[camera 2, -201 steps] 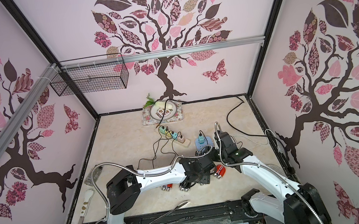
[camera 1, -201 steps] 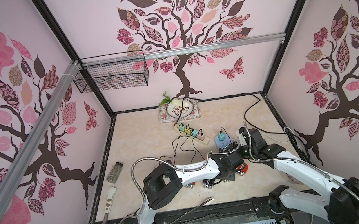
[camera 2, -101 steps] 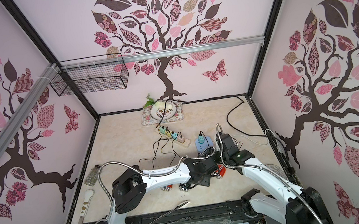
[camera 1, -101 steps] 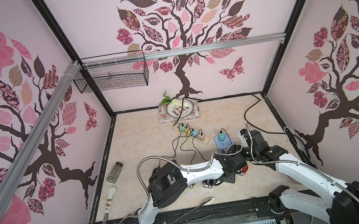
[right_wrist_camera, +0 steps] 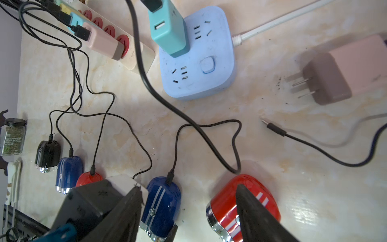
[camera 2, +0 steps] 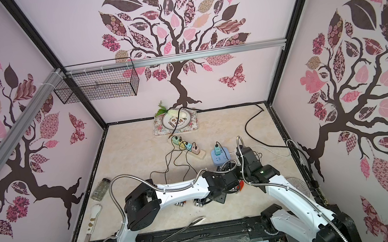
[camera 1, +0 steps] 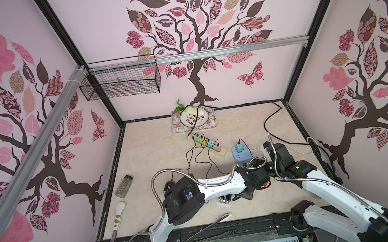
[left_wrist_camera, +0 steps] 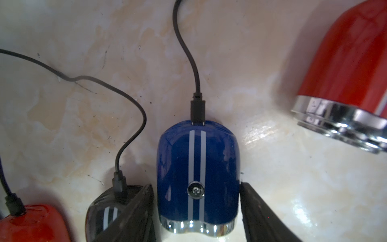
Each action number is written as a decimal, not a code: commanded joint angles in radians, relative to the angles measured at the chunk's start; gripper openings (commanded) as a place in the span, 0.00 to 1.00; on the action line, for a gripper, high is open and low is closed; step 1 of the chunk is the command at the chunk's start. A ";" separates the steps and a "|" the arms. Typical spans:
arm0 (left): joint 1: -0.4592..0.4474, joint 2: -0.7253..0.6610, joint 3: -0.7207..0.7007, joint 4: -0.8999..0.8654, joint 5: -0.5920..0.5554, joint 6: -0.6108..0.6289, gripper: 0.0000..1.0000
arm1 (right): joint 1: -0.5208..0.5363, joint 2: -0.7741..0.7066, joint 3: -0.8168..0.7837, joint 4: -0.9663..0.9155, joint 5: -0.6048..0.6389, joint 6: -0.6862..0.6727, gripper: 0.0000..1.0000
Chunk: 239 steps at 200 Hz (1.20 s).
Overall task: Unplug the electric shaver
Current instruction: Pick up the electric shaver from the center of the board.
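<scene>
Marbled bench between pink tree-print walls. The left claw pinches the blue shaver, lying flat, likely steadying it so its seated plug can be pulled; the right claw hovers wide, empty

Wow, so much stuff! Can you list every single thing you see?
electric shavers: six; two black, two blue, two red; front of table
charging cables: six; black; five in shavers, one loose
power strip: one; beige; mid-table
socket cube: one; light blue; beside strip
chargers: six; green, yellow, two teal, two pink; four in strip, one in cube, one loose
spice jar: one; clear; left side
plate: one; white; on floral mat, back
wire basket: one; black; hung back left
paw-handled tool: one; white; front left
tongs: one; metal; front edge
left gripper: one; black; straddling striped blue shaver
right gripper: one; black; open, by the shavers
</scene>
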<state>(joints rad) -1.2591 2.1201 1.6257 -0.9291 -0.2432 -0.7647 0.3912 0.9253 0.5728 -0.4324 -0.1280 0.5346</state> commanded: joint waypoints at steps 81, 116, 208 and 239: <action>-0.006 0.066 0.060 0.010 -0.019 0.117 0.69 | 0.009 -0.046 0.016 -0.025 -0.045 0.006 0.73; -0.005 0.081 0.061 0.007 -0.021 0.122 0.69 | 0.009 -0.039 0.015 -0.021 -0.045 0.007 0.73; -0.001 0.083 0.001 0.075 -0.013 0.130 0.66 | 0.009 -0.014 0.026 -0.020 -0.045 -0.002 0.69; 0.000 0.092 -0.007 0.085 -0.007 0.134 0.67 | 0.009 -0.010 0.027 -0.019 -0.045 -0.001 0.69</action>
<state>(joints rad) -1.2659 2.1586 1.6527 -0.9150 -0.2687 -0.6765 0.3885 0.9165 0.5617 -0.4835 -0.0860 0.5419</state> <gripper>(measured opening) 0.659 0.689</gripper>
